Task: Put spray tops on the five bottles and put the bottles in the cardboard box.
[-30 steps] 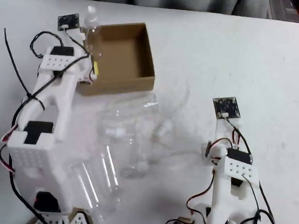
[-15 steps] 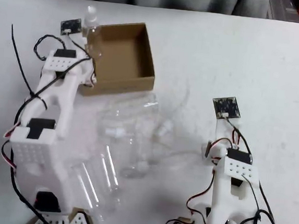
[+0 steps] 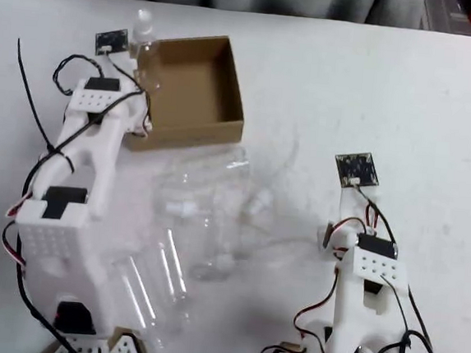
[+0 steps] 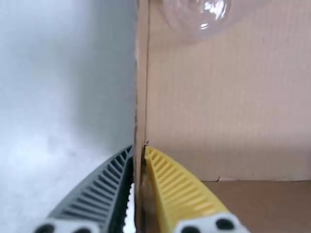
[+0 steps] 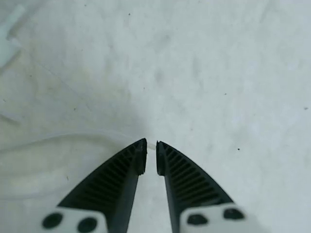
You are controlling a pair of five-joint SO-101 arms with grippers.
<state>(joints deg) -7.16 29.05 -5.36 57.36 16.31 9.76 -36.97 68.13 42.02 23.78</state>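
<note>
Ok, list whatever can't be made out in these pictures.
- High view: the clear bottles lying on the table fade into its white surface; their number and tops are unclear.
- Left wrist view: the standing bottle by the cardboard box wall is cut off by the picture's edge.
- Right wrist view: a faint bottle outline is cut by the edge; capped or not, unclear.

High camera down over whole table [image 3: 376, 81]; close wrist cameras, left at cardboard box [image 4: 218, 107].
</note>
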